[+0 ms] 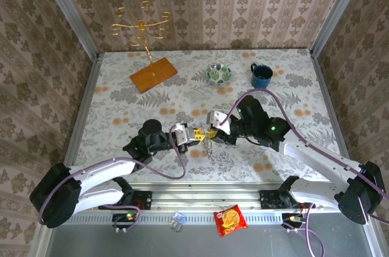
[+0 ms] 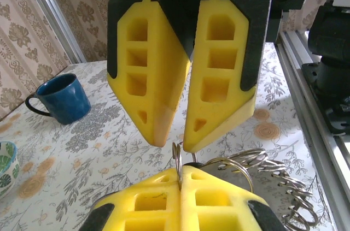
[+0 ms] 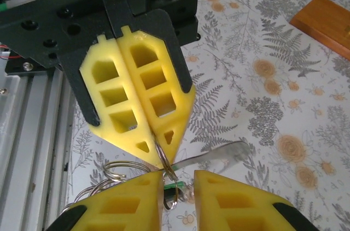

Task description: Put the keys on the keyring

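My left gripper (image 1: 196, 135) is shut on a thin silver keyring (image 2: 177, 155), which stands on edge out of its yellow fingertips (image 2: 164, 187). A silver key (image 3: 219, 155) sticks out sideways from the ring, and something small and green (image 3: 178, 188) hangs under it. More linked rings (image 2: 247, 161) and a coiled wire (image 2: 298, 201) trail beside the ring. My right gripper (image 1: 214, 126) faces the left one tip to tip. It is open, its two pads (image 3: 128, 203) either side of the ring's free end. In the top view the bunch (image 1: 208, 146) dangles between both grippers above the table.
A blue mug (image 1: 261, 75) and a patterned bowl (image 1: 219, 73) stand at the back. A wooden board (image 1: 153, 73) with a gold wire stand (image 1: 141, 29) is at the back left. A snack packet (image 1: 231, 219) lies below the front rail (image 1: 200, 199).
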`<act>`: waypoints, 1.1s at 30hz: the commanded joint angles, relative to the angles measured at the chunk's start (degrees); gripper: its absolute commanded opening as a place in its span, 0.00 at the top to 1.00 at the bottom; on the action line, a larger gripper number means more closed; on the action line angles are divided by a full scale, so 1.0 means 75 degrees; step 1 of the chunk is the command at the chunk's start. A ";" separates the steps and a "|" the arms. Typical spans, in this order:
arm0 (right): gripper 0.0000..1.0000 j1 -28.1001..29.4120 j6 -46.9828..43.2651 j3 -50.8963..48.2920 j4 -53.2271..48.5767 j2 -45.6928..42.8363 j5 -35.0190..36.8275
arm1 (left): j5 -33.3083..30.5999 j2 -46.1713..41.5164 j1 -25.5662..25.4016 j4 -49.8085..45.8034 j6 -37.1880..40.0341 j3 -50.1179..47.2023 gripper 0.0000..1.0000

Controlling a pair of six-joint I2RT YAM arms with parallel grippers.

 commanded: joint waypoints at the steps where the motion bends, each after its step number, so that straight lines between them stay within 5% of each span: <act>1: 0.77 -0.0032 0.0183 -0.0101 0.0258 -0.0009 -0.0419 | 0.0274 0.0017 -0.0026 0.0946 -0.0391 -0.0053 1.00; 9: 0.80 -0.0027 0.0164 -0.0019 0.0426 0.0195 -0.0626 | 0.0364 0.0141 -0.0020 0.1423 -0.0565 -0.0171 1.00; 13: 1.00 -0.0026 0.0063 0.0125 0.0434 0.0266 -0.0816 | 0.0366 0.0250 -0.0010 0.1551 -0.0602 -0.0183 1.00; 16: 1.00 -0.0032 -0.0173 0.0321 0.0077 0.0279 -0.0753 | 0.0055 0.0164 0.0020 0.1402 -0.0552 -0.0205 0.83; 18: 1.00 -0.0027 -0.0369 0.0473 -0.0297 0.0290 -0.0597 | -0.0122 -0.0011 0.0032 0.0941 -0.0372 -0.0142 0.75; 25: 1.00 0.0238 -0.1240 0.1215 -0.1704 0.0658 0.0291 | -0.0372 -0.0338 0.0023 -0.1988 0.0559 0.0797 0.76; 33: 1.00 0.0659 -0.1569 0.1764 -0.2314 0.0876 0.0605 | -0.0248 -0.0163 0.0020 -0.2496 0.0772 0.1123 0.80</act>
